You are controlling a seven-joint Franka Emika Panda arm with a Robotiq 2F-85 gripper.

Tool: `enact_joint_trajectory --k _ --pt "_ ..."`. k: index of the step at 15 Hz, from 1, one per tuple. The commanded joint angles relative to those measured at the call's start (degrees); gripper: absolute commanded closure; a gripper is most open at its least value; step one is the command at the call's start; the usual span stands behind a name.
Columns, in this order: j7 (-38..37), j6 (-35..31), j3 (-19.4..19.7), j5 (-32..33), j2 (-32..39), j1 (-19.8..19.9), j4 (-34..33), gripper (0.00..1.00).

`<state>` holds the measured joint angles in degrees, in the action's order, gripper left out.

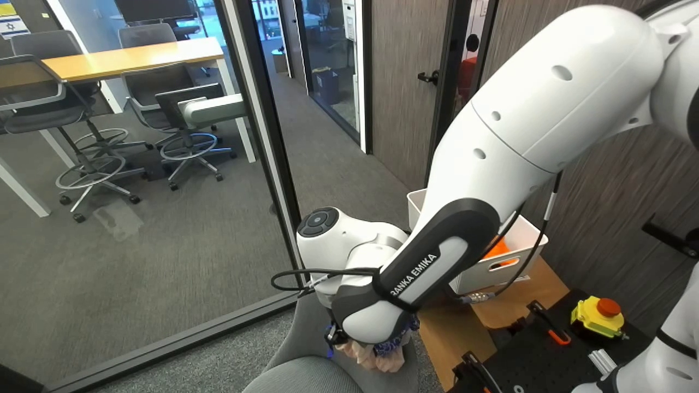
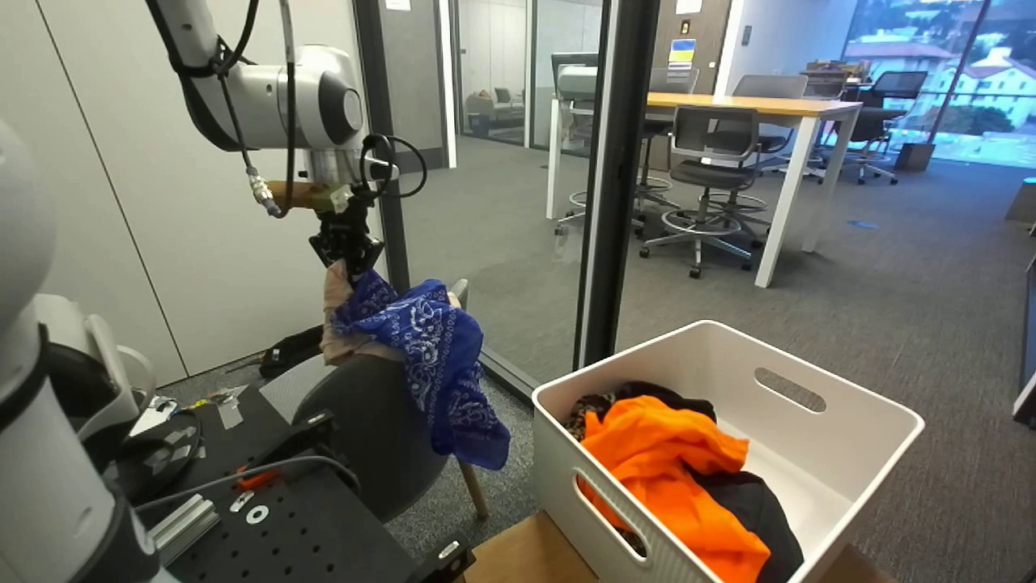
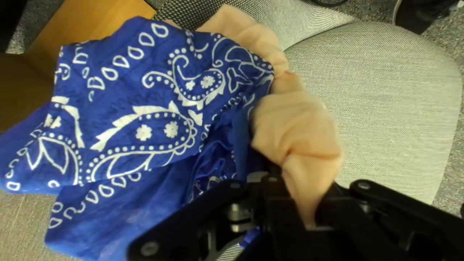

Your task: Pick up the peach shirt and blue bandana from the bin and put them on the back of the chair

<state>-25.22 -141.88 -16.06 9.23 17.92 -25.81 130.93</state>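
Note:
My gripper [image 3: 302, 203] is shut on a pinched fold of the peach shirt [image 3: 304, 123] in the wrist view. In an exterior view the gripper [image 2: 348, 263] points down above the chair back [image 2: 356, 437], with the peach shirt [image 2: 336, 312] hanging from it onto the top edge. The blue bandana [image 2: 441, 344] drapes over the chair back and hangs down its outer side. In the wrist view the bandana [image 3: 152, 105] lies beside the jaws, against the shirt. The white bin [image 2: 728, 348] stands apart from the chair. In an exterior view the arm partly hides the cloths.
The bin holds an orange cloth [image 2: 655, 445] and dark cloths. A black perforated board [image 2: 299, 534] with tools lies near the chair. A glass wall with a dark post [image 2: 607, 186] runs behind the chair. A yellow and red emergency button [image 1: 598, 316] sits on the board.

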Motion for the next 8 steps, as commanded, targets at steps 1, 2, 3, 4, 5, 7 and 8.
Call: enact_joint_trajectory --k 1,2,3,4,5,7,8 --pt "1.59 2.59 0.11 -2.60 0.19 0.48 -1.35 0.65" --pt "1.45 2.96 0.17 -2.90 0.32 0.46 -1.41 0.62" --pt "1.53 3.30 0.16 -3.23 0.15 0.55 -1.38 0.53" --pt "1.57 3.53 0.16 -3.44 0.11 0.62 -1.38 0.46" --pt "1.63 3.80 0.15 -3.68 0.17 0.70 -1.42 0.38" --pt "1.79 4.12 0.13 -4.08 -0.02 0.91 -1.32 0.24" --pt "1.78 4.24 0.22 -4.17 -0.07 1.02 -1.24 0.16"
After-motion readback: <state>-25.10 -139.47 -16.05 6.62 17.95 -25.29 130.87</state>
